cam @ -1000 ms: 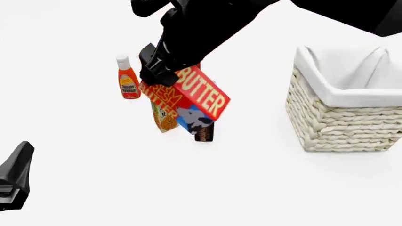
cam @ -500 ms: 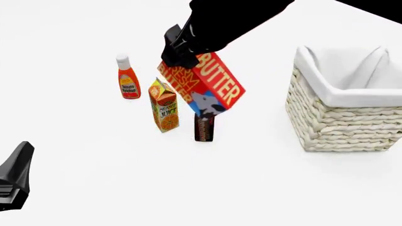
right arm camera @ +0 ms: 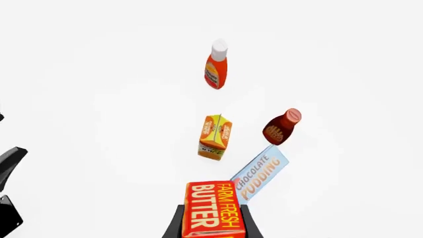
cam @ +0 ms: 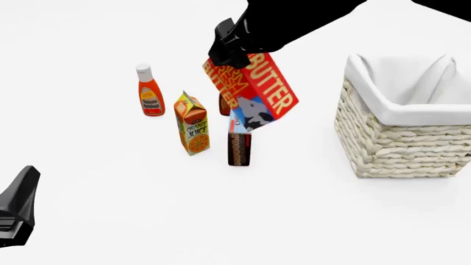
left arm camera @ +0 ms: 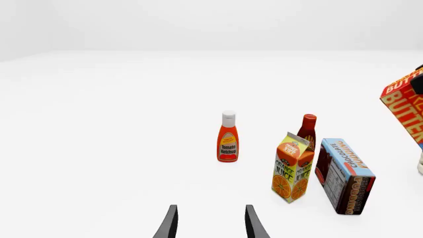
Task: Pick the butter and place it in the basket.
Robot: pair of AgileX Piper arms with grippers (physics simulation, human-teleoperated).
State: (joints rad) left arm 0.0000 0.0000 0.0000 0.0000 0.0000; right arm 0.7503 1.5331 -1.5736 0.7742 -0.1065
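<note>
Gripping the butter (cam: 254,91) in my right claw (cam: 229,48), I am holding it in the air above the table (cam: 110,187), tilted so its lower corner points down over the chocolate pudding box (cam: 239,144). The claw's fingers are pinching the upper end of the box; in the right wrist view the butter (right arm camera: 214,208) is sitting squarely between them, lettering facing the camera.

In the front view the basket (cam: 401,135) is standing at about 3 o'clock from the butter, apart from it, with its white cloth lining folded over the rim. The butter is hanging outside the basket, between it and the group of groceries.

Below and at 8 o'clock from the butter the orange juice carton (cam: 192,124) is standing upright, just beside the pudding box. The ketchup bottle (cam: 149,91) is standing at 9 o'clock, a little further off. A dark red sauce bottle (right arm camera: 282,127) is mostly hidden behind the butter in the front view but is showing plainly in both wrist views.

My left claw (left arm camera: 210,223) is resting low at 7 o'clock, well apart from everything, its fingers parted with nothing between them.
</note>
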